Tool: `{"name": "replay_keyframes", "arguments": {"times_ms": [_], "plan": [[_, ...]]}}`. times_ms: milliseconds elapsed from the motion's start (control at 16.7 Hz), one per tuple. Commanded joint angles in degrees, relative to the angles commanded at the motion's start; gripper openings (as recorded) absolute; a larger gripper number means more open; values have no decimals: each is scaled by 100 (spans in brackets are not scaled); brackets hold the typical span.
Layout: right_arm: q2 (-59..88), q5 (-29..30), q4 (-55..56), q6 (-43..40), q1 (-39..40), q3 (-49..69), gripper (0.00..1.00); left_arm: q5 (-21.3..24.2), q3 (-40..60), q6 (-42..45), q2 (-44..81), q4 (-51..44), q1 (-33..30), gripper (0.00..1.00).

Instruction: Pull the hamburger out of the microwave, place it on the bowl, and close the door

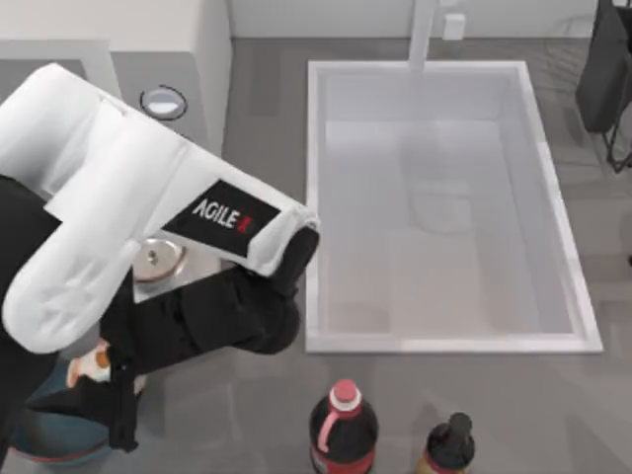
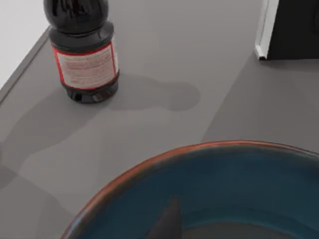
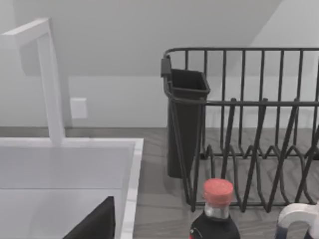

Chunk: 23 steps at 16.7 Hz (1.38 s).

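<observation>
Bowl [image 1: 54, 439] at tabletop's [image 1: 227, 415] front left, hamburger [image 1: 91, 363] at its rim. Sink [image 1: 444, 207] at centre right. Two bottles [image 1: 344, 430] in front of sink.

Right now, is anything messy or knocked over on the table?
Nothing stands out. The dark bottle with the pink cap and the smaller bottle stand upright, with no spill around them. The left arm reaches over the blue bowl, with the hamburger at its rim. The sink looks tidy too.
</observation>
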Motion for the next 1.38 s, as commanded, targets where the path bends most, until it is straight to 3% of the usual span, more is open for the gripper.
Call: {"name": "replay_keyframes", "arguments": {"times_ms": [780, 1380], "plan": [[0, 0, 0, 0, 0, 0, 100, -397, -792, 254, 12, 947, 413, 0], [0, 0, 0, 0, 0, 0, 100, -397, -792, 254, 12, 947, 413, 75]]}}
